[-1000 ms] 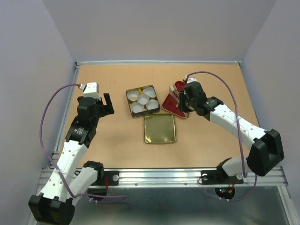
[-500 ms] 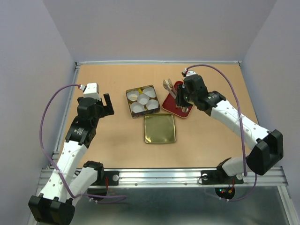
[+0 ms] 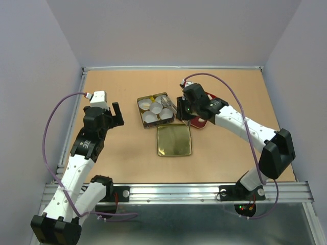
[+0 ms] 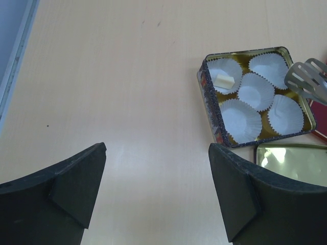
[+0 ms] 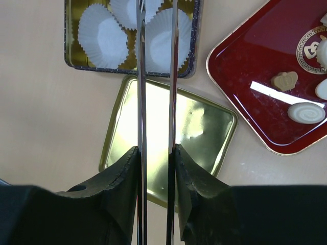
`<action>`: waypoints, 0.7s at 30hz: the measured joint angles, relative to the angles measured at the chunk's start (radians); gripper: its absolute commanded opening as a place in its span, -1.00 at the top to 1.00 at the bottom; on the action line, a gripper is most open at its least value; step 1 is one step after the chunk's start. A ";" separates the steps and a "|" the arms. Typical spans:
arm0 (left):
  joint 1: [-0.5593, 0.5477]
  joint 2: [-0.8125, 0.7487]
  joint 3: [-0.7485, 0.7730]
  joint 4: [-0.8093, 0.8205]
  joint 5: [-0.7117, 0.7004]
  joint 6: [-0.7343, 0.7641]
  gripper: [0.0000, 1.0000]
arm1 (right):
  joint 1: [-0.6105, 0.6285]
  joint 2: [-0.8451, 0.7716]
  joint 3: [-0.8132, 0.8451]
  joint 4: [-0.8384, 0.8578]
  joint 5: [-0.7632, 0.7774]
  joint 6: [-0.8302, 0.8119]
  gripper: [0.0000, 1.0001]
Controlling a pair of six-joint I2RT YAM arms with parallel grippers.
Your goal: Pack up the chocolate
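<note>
A dark tin [image 3: 141, 113] holds several white paper cups. In the left wrist view one cup of the tin [image 4: 210, 109] holds a cream chocolate [image 4: 223, 80]. My right gripper [image 3: 183, 108] is shut on metal tongs [image 3: 168, 104], whose tips hang over the tin's right side. In the right wrist view the gripper [image 5: 156, 150] clamps the tongs [image 5: 142, 76], and I cannot tell if the tips hold a piece. A tan heart chocolate [image 5: 284, 80] and a cream swirl chocolate [image 5: 306, 113] lie on the red tray [image 5: 240, 61]. My left gripper [image 3: 116, 113] is open and empty, left of the tin.
The gold lid [image 3: 173, 140] lies flat in front of the tin and shows under the tongs in the right wrist view [image 5: 204, 127]. The red tray [image 3: 200, 122] is mostly hidden under my right arm. Grey walls enclose the table.
My right gripper has swung left with the tongs, from over the red tray to over the tin's right side. The left arm has not moved.
</note>
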 measured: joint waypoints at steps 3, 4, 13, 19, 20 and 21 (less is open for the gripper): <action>0.000 0.000 0.000 0.000 0.000 0.000 -0.86 | 0.002 0.017 0.017 0.000 0.000 0.000 0.40; 0.000 0.000 0.000 0.000 0.000 0.000 -0.86 | 0.002 0.019 0.020 0.000 0.000 0.000 0.40; 0.000 0.001 0.000 0.000 -0.010 0.000 -0.86 | 0.002 0.078 0.069 0.001 0.005 -0.010 0.38; 0.000 0.002 0.000 0.000 -0.017 0.000 -0.86 | 0.002 0.114 0.098 0.001 0.032 -0.012 0.35; 0.000 0.003 0.000 0.000 -0.018 0.000 -0.86 | 0.002 0.118 0.105 0.000 0.036 -0.012 0.34; 0.000 0.004 0.000 0.000 -0.019 0.000 -0.86 | 0.002 0.122 0.112 0.001 0.042 -0.012 0.33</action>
